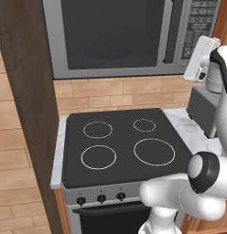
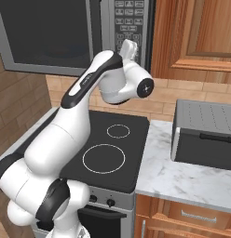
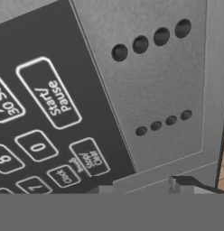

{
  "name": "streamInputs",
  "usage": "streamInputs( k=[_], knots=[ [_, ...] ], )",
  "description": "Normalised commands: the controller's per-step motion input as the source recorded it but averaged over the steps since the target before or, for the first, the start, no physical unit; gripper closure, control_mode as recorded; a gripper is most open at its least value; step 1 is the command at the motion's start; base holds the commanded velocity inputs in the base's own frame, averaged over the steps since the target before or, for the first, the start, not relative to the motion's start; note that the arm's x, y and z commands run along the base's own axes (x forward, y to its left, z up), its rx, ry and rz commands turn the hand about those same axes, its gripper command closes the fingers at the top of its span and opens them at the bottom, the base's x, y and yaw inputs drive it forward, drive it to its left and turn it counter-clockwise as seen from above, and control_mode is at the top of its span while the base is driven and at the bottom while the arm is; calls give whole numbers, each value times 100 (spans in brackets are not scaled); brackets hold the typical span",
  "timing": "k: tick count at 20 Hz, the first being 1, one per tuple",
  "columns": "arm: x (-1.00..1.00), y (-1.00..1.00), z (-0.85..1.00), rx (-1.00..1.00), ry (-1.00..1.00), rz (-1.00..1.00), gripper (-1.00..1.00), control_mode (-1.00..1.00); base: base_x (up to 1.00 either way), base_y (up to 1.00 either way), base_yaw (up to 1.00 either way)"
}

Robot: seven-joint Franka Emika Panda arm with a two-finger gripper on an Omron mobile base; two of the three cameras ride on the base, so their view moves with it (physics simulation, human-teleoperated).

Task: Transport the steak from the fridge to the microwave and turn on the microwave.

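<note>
The microwave [image 1: 110, 36] hangs above the stove with its dark glass door closed. Through the glass the steak [image 1: 105, 51] shows faintly as a reddish patch on a round plate. My gripper [image 1: 206, 42] is raised to the lower right of the keypad [image 1: 201, 18], right up against the panel [image 2: 128, 45]. In the hand view the Start/Pause button [image 3: 48, 92] and the Stop/Clear button [image 3: 89, 157] are very close, with a silver panel with small holes [image 3: 152, 43] beside them. My fingers are hidden, so their spread is unclear. The fridge is out of view.
A black four-ring stove [image 1: 120, 146] lies under the microwave, with knobs along its front. A dark grey box [image 2: 206, 135] stands on the marble counter [image 2: 182, 181] to the right. A brick-tiled wall [image 1: 28, 91] rises on the left, and wooden cabinets [image 2: 192, 37] hang on the right.
</note>
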Motion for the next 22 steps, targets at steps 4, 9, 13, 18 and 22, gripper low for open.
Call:
streamInputs(
  k=[4, 9, 13, 18, 22],
  knots=[
    [14, -45, -1, 0, 1, 0, -100, -100, 0, 0, 0],
    [3, -49, -4, 0, 0, -3, -100, -100, 0, 0, 0],
    [1, -40, -7, 0, 0, -6, -100, -100, 0, 0, 0],
    [30, -24, -10, 1, 3, -4, -100, -100, 0, 0, 0],
    [48, -8, -18, 3, 5, 0, -100, -100, 0, 0, 0]
  ],
)
